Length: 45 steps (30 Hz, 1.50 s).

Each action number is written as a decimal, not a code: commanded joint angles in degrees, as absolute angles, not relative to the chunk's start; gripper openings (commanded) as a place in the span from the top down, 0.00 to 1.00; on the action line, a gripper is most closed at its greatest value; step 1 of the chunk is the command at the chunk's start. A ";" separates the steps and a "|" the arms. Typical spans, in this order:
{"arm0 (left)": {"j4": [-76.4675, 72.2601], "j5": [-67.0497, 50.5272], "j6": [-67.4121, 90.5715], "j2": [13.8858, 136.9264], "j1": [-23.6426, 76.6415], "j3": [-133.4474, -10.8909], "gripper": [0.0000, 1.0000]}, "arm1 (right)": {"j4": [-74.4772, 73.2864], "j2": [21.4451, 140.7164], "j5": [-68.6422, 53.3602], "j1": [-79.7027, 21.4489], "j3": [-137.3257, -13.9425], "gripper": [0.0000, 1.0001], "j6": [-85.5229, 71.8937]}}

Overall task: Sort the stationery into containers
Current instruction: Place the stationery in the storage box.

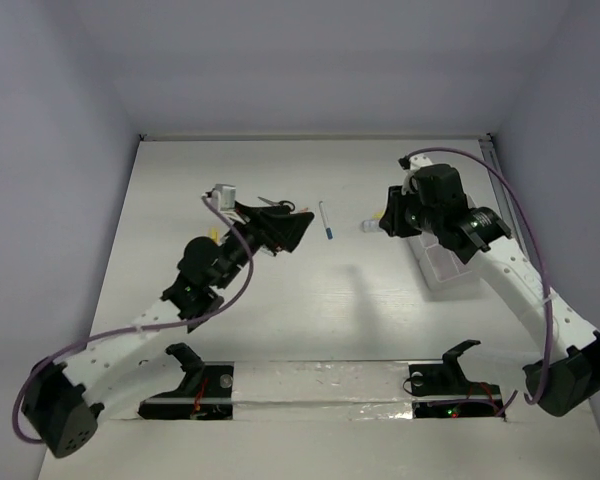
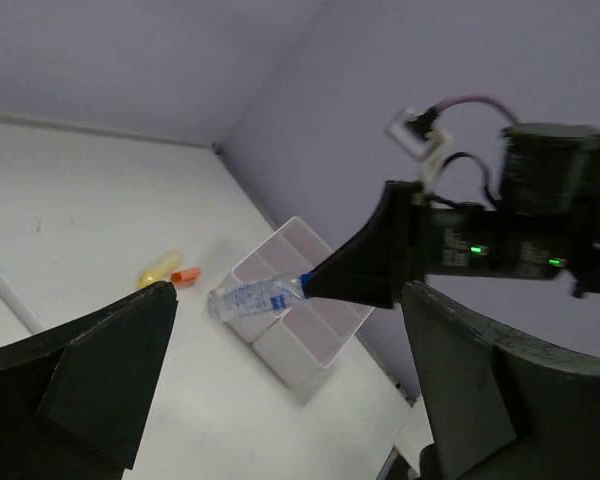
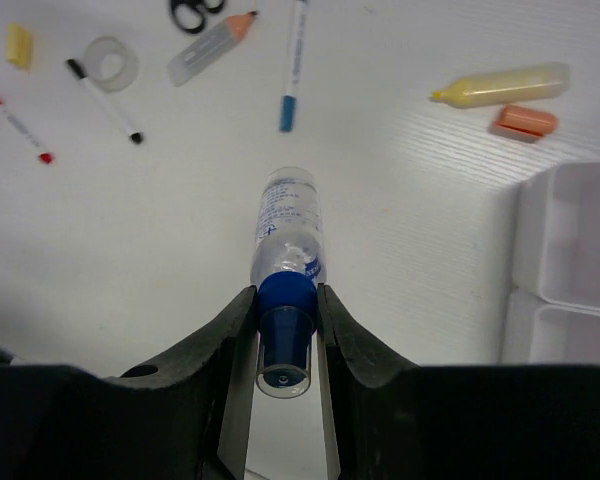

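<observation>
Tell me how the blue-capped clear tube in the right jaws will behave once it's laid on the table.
The tube looks round and smooth, so it will probably roll if laid flat. The jaws hold it only by its blue cap, with the body sticking out, so it may pivot or slip. Its slim clear plastic body suggests it is light.

Quick count: three pens, red-tipped (image 3: 15,125), black-tipped (image 3: 102,98) and blue-tipped (image 3: 293,60). One each of scissors (image 3: 192,12), tape roll (image 3: 128,75), orange-tipped tube (image 3: 208,48), clear blue-capped bottle (image 3: 288,225), yellowish tube (image 3: 505,85), orange cap (image 3: 525,121), small yellow piece (image 3: 18,45). One joined block of white containers (image 3: 570,300).
</observation>
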<state>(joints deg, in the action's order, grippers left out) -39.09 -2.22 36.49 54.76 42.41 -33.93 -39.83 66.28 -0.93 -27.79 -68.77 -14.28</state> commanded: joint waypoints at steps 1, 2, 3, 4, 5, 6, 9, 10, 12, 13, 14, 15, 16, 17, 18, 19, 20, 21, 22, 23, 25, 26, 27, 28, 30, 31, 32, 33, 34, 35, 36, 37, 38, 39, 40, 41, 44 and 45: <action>-34.03 1.23 34.89 45.57 43.15 -30.94 0.06 | -41.66 68.20 9.30 -22.79 -72.51 1.00 -13.71; -32.71 1.06 35.07 43.79 43.15 -30.24 0.06 | -42.36 69.16 12.10 -21.46 -72.77 1.00 -13.97; -30.17 0.53 35.33 42.03 43.15 -30.06 0.06 | -42.54 69.52 13.17 -20.31 -73.64 1.00 -14.32; -28.84 0.27 35.42 38.62 43.15 -29.88 0.05 | -42.71 69.61 14.40 -18.39 -73.83 1.00 -14.33; -27.35 0.26 35.59 37.02 43.68 -29.71 0.05 | -42.80 69.78 15.55 -17.41 -74.26 1.00 -14.24; -25.85 0.26 35.51 35.26 43.68 -29.71 0.04 | -43.59 70.22 17.38 -16.27 -74.70 1.00 -13.98; -19.88 0.44 35.16 29.11 43.68 -30.06 0.02 | -45.87 72.24 21.17 -11.88 -76.55 1.00 -13.45; -17.43 0.53 34.98 26.31 43.68 -30.15 0.01 | -46.40 72.68 21.44 -10.82 -76.90 1.00 -13.45; -15.13 0.61 34.11 23.74 43.68 -30.84 0.01 | -46.67 73.47 21.27 -8.63 -77.34 1.00 -13.19; -12.51 0.70 33.49 21.64 43.68 -31.46 0.01 | -46.67 73.56 21.10 -8.09 -77.43 1.00 -13.18; -11.00 0.96 32.70 20.84 43.68 -32.68 0.01 | -47.02 73.65 21.62 -7.56 -77.87 1.00 -13.27; -9.42 1.84 31.13 20.13 43.68 -33.39 0.01 | -47.37 73.83 22.14 -7.04 -78.22 1.00 -13.45; -6.53 2.28 30.16 19.26 43.68 -34.18 0.01 | -47.72 74.26 22.41 -7.03 -78.48 1.00 -13.45; -5.20 2.63 29.19 18.90 43.68 -34.80 0.01 | -47.90 74.44 22.41 -7.03 -78.75 1.00 -13.53; -4.14 3.16 28.14 18.72 43.68 -36.02 0.01 | -48.07 74.62 22.33 -6.34 -78.84 1.00 -13.36; -2.30 3.34 26.47 18.63 43.68 -36.64 0.01 | -48.16 74.88 22.32 -6.33 -78.84 1.00 -13.53; -1.59 3.51 25.76 18.63 43.68 -37.09 0.01 | -48.34 75.49 22.32 -5.72 -78.84 1.00 -13.54; -1.06 3.52 25.06 18.72 43.68 -38.05 0.01 | -48.25 75.85 22.15 -5.71 -78.75 1.00 -13.71; -0.18 3.52 24.27 18.89 43.68 -38.58 0.01 | -48.16 76.11 21.89 -5.71 -78.31 1.00 -13.71; -0.09 3.52 22.34 18.98 43.68 -39.02 0.01 | -48.16 76.90 21.62 -5.71 -78.22 1.00 -13.80; 1.39 4.04 20.58 19.25 43.68 -39.99 0.01 | -47.90 77.60 21.53 -5.19 -77.70 1.00 -13.97; 1.67 4.30 19.17 19.34 43.68 -40.16 0.01 | -47.73 78.04 21.27 -5.19 -77.52 1.00 -13.89; 1.93 4.92 18.64 19.34 43.68 -40.43 0.01 | -47.55 78.83 21.01 -5.19 -77.35 1.00 -13.89; 2.11 5.10 18.20 19.51 43.68 -40.52 0.01 | -47.64 79.45 21.09 -5.19 -77.26 1.00 -13.89; 2.28 5.71 17.49 19.51 43.68 -40.34 0.01 | -47.20 80.59 20.92 -4.66 -76.82 1.00 -13.89; 2.29 5.89 17.49 19.69 43.68 -40.17 0.01 | -47.02 81.03 20.92 -4.66 -76.82 1.00 -13.89; 2.37 6.06 17.40 19.77 43.68 -39.99 0.01 | -46.76 81.47 20.92 -4.66 -76.73 1.00 -13.89; 2.55 6.24 17.58 19.95 43.68 -39.82 0.01 | -46.58 82.00 20.66 -4.05 -76.90 1.00 -13.89; 3.07 6.76 17.67 19.95 43.68 -39.73 0.01 | -46.41 83.13 20.39 -4.04 -77.08 0.99 -13.97; 3.25 6.94 17.67 20.04 43.68 -39.64 0.01 | -46.23 83.49 20.13 -4.04 -77.25 0.99 -13.89; 3.43 7.03 17.67 20.04 43.68 -39.55 0.01 | -45.62 84.02 19.34 -4.04 -77.34 0.98 -13.89; 3.34 7.21 17.84 20.04 43.68 -39.38 0.01 | -45.53 85.15 18.73 -3.52 -77.52 0.97 -13.71; 3.25 7.12 17.75 20.04 43.68 -39.38 0.01 | -45.44 85.69 18.29 -3.52 -77.69 0.95 -13.71; 3.16 7.12 17.75 20.04 43.68 -39.29 0.01 | -45.27 86.30 18.19 -3.52 -77.70 0.94 -13.71; 3.25 7.12 17.84 20.30 43.68 -39.37 0.01 | -45.35 87.27 18.72 -3.52 -77.87 0.86 -13.88; 3.34 7.12 17.84 20.39 43.68 -39.37 0.01 | -45.35 87.62 18.72 -3.52 -78.05 0.80 -13.97; 3.51 6.86 18.10 20.65 43.15 -39.20 0.01 | -45.00 87.80 20.47 -3.52 -78.83 0.56 -14.06; 3.52 6.86 18.02 20.65 42.63 -39.11 0.01 | -44.83 87.37 20.91 -3.52 -79.19 0.53 -14.06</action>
<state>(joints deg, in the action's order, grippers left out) 4.62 6.52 18.63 19.94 43.33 -38.30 -47.44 88.62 19.05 -3.81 -75.94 -13.91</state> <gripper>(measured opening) 0.989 0.445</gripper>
